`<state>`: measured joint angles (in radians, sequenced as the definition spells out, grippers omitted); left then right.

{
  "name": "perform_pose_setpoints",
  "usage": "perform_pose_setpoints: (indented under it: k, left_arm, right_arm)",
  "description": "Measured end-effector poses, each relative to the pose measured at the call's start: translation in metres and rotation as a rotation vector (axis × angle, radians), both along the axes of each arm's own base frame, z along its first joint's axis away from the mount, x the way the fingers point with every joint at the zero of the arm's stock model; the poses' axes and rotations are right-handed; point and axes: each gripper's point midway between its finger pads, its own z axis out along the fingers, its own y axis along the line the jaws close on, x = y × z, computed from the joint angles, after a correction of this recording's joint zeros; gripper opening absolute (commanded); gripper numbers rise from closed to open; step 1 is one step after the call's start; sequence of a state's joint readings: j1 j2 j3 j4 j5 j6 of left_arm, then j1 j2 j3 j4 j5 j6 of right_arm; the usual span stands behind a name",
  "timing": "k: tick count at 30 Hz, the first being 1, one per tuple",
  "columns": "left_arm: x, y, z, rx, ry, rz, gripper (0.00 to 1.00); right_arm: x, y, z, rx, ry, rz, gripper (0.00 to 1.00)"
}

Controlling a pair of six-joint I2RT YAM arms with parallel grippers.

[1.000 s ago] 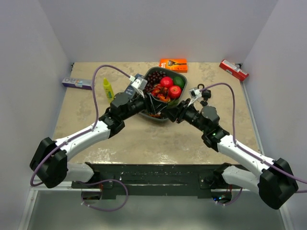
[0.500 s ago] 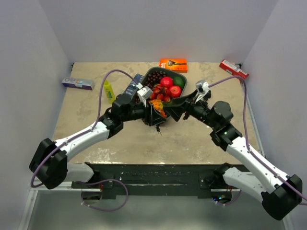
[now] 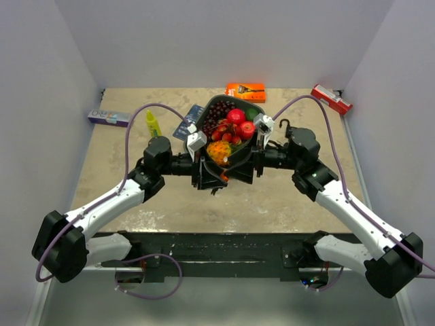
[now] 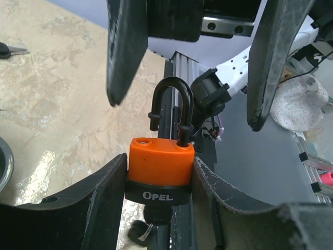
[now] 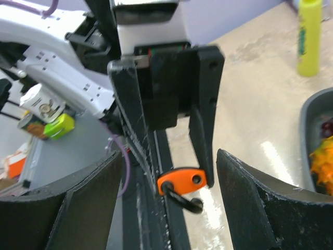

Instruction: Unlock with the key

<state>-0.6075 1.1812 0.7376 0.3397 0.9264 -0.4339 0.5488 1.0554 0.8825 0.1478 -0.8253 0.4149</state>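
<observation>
From the near edge of the surface (image 3: 204,204) the two arms reach inward and meet at the middle, nose to nose. The left claw (image 4: 159,169) is closed partway on an orange padlock (image 4: 161,153), pinching its body from both sides and holding it up off the surface, at about the near rim of the bowl from overhead. The shackle (image 4: 173,101) points toward the other arm. One leg of it stands out of the body, with the empty hole showing beside it. Something small hangs under the lock, too blurred to make out. The right claw (image 5: 167,161) faces it with its jaws spread wide, one on either side of the shackle and well clear of it, holding nothing. Off to one side of the left wrist view, what looks like a key (image 4: 7,50) with a dark head lies flat on the surface. Just beyond the claws sits a dark bowl (image 3: 238,100) heaped with red, orange and dark fruit. Left of it stands a yellow bottle (image 3: 153,125), with a pale box (image 3: 109,118) further left by the wall. At the far edge lie an orange box (image 3: 245,91) and, in the right corner, a red one (image 3: 331,99).
</observation>
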Motion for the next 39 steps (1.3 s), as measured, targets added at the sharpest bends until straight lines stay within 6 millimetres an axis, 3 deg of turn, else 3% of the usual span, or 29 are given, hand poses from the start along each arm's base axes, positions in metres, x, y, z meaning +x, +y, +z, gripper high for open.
perform_pose_setpoints:
  k: [7,14,21,25,27,35,39]
  left_arm:
    - [-0.002,0.002,0.008,-0.026,-0.018,-0.023,0.0]
    - [0.0,0.004,0.003,-0.023,-0.009,-0.013,0.0]
    - [0.003,0.005,0.005,-0.026,-0.016,0.004,0.0]
    - [0.005,0.006,0.005,-0.023,-0.017,0.02,0.0]
    - [0.008,0.007,0.003,-0.012,-0.021,0.042,0.0]
    - [0.03,0.014,-0.006,0.075,-0.109,0.25,0.0]
    - [0.039,0.016,-0.02,0.174,-0.166,0.393,0.0]
  right_arm:
    - [-0.02,-0.003,0.002,-0.002,0.006,0.082,0.66]
    - [-0.022,-0.004,-0.003,-0.018,0.023,0.085,0.49]
    - [-0.021,-0.005,-0.012,-0.047,0.045,0.076,0.26]
    - [-0.014,-0.005,-0.02,-0.067,0.064,0.043,0.04]
    - [-0.009,-0.006,-0.024,-0.08,0.08,0.015,0.0]
    - [0.015,-0.005,-0.036,-0.113,0.189,-0.128,0.0]
    - [0.023,-0.007,-0.049,-0.132,0.293,-0.204,0.0]
